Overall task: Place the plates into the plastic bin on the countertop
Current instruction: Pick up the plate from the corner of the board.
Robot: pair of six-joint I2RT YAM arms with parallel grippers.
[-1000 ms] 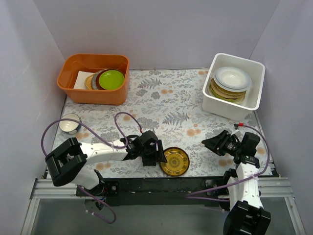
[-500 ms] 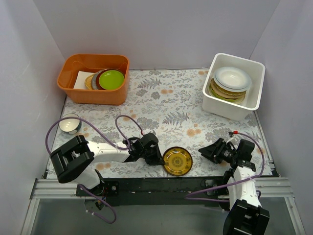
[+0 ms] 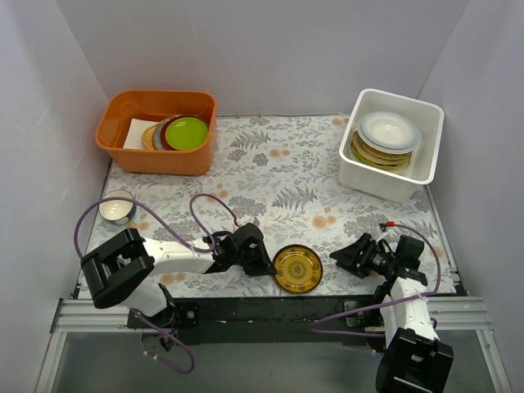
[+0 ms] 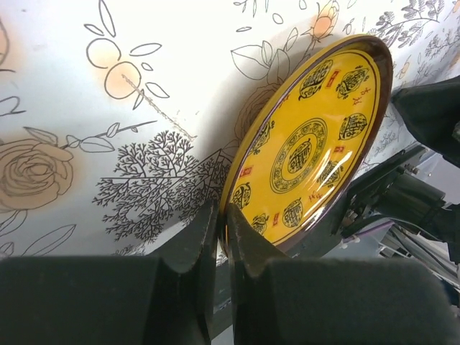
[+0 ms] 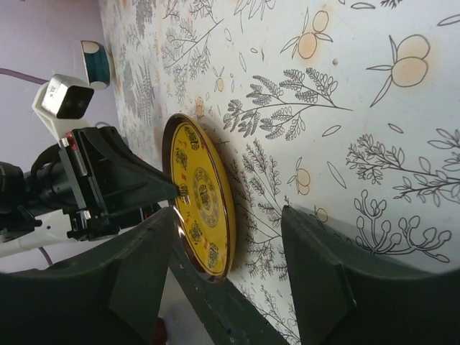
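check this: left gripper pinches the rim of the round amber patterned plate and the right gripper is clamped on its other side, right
Not quite. The right gripper is not clamped on it: the top external view shows its jaws open, short of the round amber patterned plate. The left gripper does pinch the rim.

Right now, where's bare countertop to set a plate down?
The broad middle of the countertop, between the orange tub and the white bin, is bare. The near edge is crowded: the amber plate sits between the left arm and right arm.
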